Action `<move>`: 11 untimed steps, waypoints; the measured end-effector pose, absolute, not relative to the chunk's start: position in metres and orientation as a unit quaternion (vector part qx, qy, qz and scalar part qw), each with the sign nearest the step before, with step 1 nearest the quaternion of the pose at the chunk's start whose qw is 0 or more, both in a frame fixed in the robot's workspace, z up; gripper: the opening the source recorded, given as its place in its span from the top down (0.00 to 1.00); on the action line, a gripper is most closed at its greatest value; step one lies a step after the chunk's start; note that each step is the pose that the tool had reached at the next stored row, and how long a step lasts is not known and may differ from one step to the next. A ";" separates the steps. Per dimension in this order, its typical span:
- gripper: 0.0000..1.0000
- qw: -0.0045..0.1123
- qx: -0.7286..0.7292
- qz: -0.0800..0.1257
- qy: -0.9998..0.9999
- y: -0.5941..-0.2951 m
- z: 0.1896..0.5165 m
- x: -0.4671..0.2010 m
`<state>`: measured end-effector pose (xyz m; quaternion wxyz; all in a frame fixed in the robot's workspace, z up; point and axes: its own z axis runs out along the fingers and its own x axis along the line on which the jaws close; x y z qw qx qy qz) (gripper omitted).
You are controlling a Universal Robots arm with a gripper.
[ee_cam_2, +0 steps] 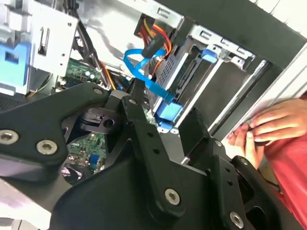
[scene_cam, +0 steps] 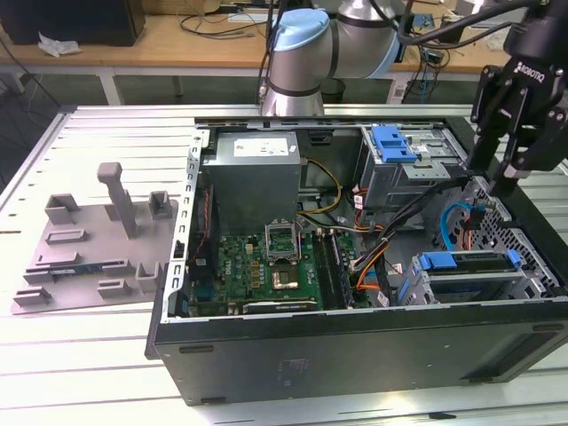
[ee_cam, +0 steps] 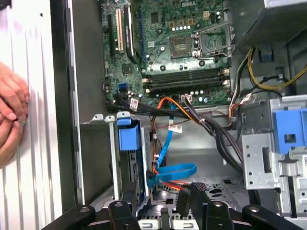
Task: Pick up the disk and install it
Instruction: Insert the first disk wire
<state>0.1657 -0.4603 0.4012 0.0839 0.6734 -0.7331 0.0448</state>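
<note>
The disk (scene_cam: 470, 263) lies flat in the drive cage at the open computer case's corner, on the exterior view's right, with its blue bracket showing at both ends. In the first wrist view the disk (ee_cam: 129, 163) is seen edge-on in that cage under a blue tab. In the second wrist view the disk (ee_cam_2: 183, 75) sits between the cage rails. My gripper (scene_cam: 495, 177) hangs just above and behind the cage, open, with nothing between its fingers. Both wrist views show the gripper (ee_cam: 163, 199) (ee_cam_2: 165, 103) apart from the disk.
A blue data cable (ee_cam: 168, 170) loops beside the cage among orange and black wires. The motherboard (scene_cam: 266, 266), a grey power-supply box (scene_cam: 253, 169) and an upper bay with a blue latch (scene_cam: 395, 142) fill the case. A grey fixture plate (scene_cam: 98, 240) lies outside. A person's hand (ee_cam: 9, 115) rests near the case wall.
</note>
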 end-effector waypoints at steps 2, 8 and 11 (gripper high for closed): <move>0.44 0.096 0.672 0.051 -0.732 -0.454 0.399 0.173; 0.44 0.121 0.670 0.068 -0.730 -0.441 0.396 0.192; 0.44 0.128 0.669 0.073 -0.729 -0.424 0.391 0.195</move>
